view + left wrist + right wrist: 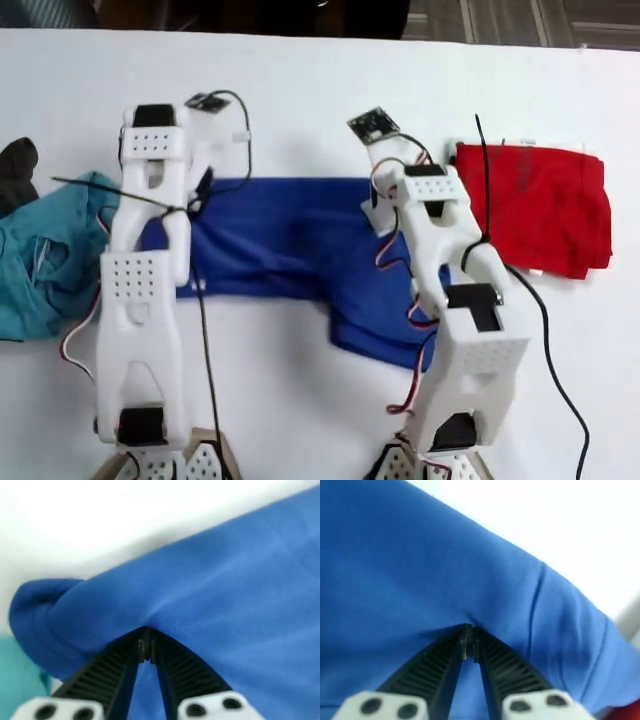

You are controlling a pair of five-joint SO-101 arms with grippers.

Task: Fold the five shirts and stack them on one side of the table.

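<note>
Left pincer (146, 649) is pressed together on a fold of the blue shirt (290, 240), and the right pincer (470, 642) pinches the same cloth the same way, tips closed with fabric bunched up against them. In the high view the shirt lies across the middle of the frame, its long axis running left to right on the white table (320, 90). My left arm stands at its left end, next to the teal shirt (45, 265) at the left edge. My right arm stands at its right end, just beside the red shirt (540, 205) in the upper right (already folded, by the look of it). So the cloth spans between my two grips, and I judge the coming fold turns on that: both ends should travel together, across the long axis, or the band will twist. A looser flap lies toward the lower centre-right of the frame, nearer the right arm.
</note>
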